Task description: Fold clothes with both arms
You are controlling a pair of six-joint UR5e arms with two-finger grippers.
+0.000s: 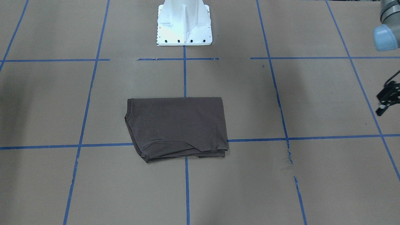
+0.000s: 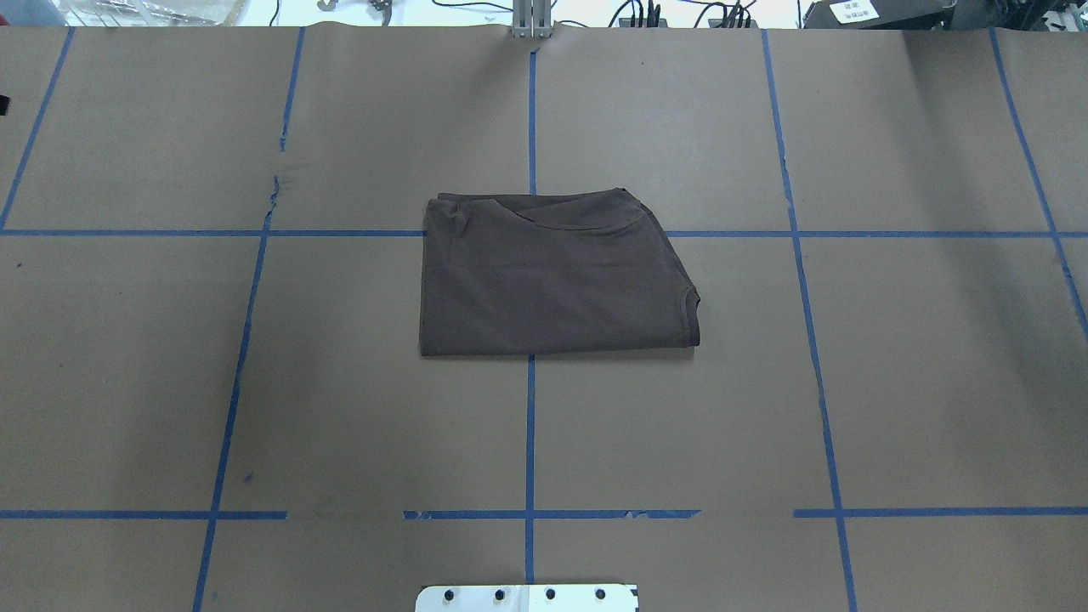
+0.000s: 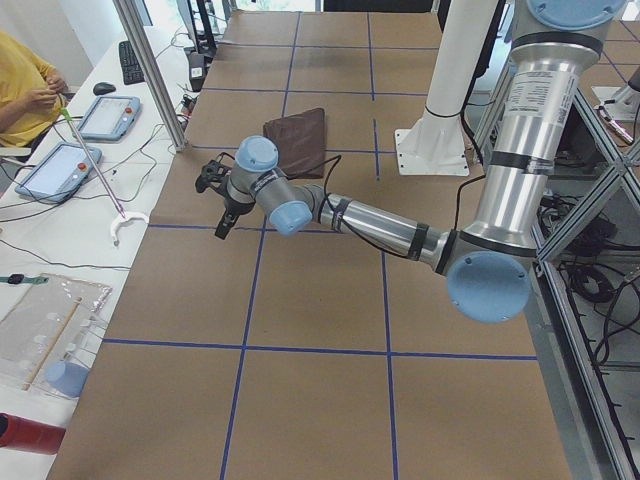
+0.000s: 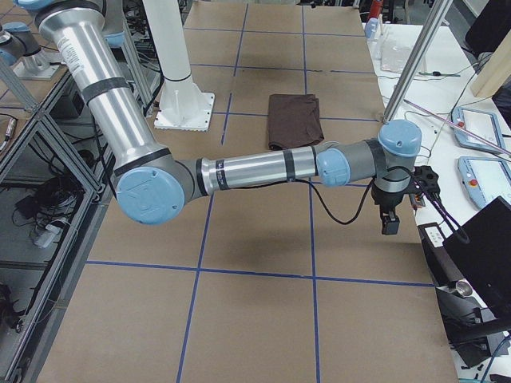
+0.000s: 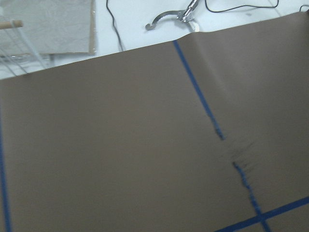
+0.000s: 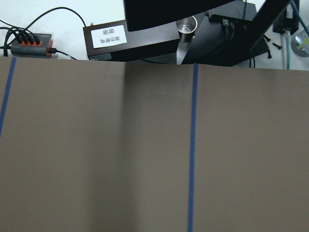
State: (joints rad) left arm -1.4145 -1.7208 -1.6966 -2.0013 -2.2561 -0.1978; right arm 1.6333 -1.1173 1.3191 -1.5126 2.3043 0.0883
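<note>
Item: dark T-shirt (image 2: 552,280), folded into a flat rectangle. It lies at the middle of the table (image 2: 357,408), across a crossing of blue tape (image 2: 530,425).

Left gripper (image 1: 383,104): I see it well apart from the shirt, over the table's left end. Whether it is open, I cannot tell.

Right gripper (image 4: 390,222): well apart at the opposite end, pointing down. Its jaw state I cannot tell either.
</note>
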